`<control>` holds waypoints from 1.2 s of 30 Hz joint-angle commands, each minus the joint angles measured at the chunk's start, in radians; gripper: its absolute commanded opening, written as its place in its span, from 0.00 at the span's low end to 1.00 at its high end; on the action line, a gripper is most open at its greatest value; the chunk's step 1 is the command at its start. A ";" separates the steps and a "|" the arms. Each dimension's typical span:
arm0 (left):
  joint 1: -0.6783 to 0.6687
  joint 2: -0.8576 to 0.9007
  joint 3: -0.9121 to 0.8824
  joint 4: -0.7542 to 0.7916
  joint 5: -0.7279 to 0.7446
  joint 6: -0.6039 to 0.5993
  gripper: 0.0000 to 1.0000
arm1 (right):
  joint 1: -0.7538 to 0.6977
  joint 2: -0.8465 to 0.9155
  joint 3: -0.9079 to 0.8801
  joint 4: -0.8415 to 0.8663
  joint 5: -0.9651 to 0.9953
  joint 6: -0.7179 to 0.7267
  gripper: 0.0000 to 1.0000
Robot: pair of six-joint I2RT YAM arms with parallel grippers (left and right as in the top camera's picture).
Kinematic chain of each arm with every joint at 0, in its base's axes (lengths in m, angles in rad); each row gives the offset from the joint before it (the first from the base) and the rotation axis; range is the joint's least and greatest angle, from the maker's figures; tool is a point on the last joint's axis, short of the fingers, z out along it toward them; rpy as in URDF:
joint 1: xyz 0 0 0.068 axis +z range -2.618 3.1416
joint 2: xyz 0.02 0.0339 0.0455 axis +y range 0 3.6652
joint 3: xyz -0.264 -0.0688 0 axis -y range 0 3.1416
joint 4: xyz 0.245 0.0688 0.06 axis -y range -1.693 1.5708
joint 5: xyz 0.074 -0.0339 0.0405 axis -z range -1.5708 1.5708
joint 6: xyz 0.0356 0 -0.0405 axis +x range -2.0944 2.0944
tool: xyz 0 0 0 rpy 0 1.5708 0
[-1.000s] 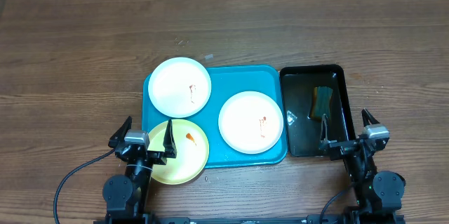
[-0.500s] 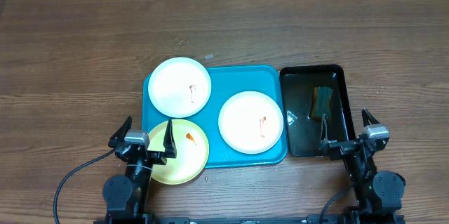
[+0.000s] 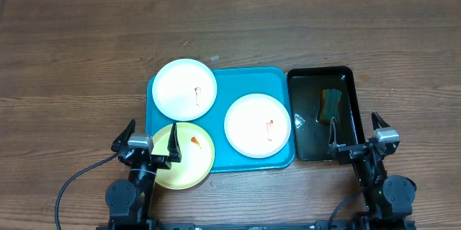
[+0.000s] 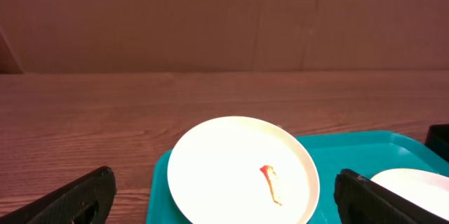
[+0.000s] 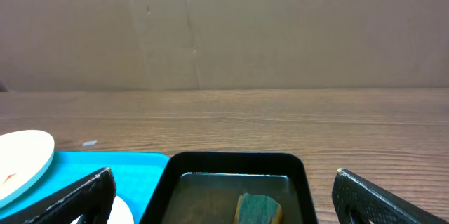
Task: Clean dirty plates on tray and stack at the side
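Nothing moved, left claw (image 3: 151, 138) wide open, empty, right claw (image 3: 355, 135) wide open, empty

You are looking at three plates: two white, one pale yellow. The far white plate (image 3: 184, 89) is sitting on the far left corner of the turquoise tray (image 3: 245, 78). The right white plate (image 3: 257, 125) is lying on its right half, and the yellow plate (image 3: 189, 158) is overhanging its near left corner. Each is carrying one orange-red smear (image 3: 194, 140), three in all. You are counting one turquoise tray and one black tray (image 3: 320, 70) just right of it, which is holding one sponge (image 3: 330, 104). Two grippers are showing: left gripper (image 3: 152, 127) by the tray's near left corner, right gripper (image 3: 354, 120) beyond its right side.
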 commanded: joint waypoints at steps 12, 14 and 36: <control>0.006 -0.010 -0.004 0.000 0.016 0.022 1.00 | 0.000 -0.010 0.002 0.012 -0.092 0.033 1.00; 0.006 -0.010 -0.004 0.000 0.016 0.022 1.00 | 0.000 -0.010 0.035 -0.040 -0.090 0.100 1.00; 0.006 -0.010 -0.004 0.000 0.016 0.022 1.00 | 0.000 0.982 1.222 -1.085 -0.120 0.029 1.00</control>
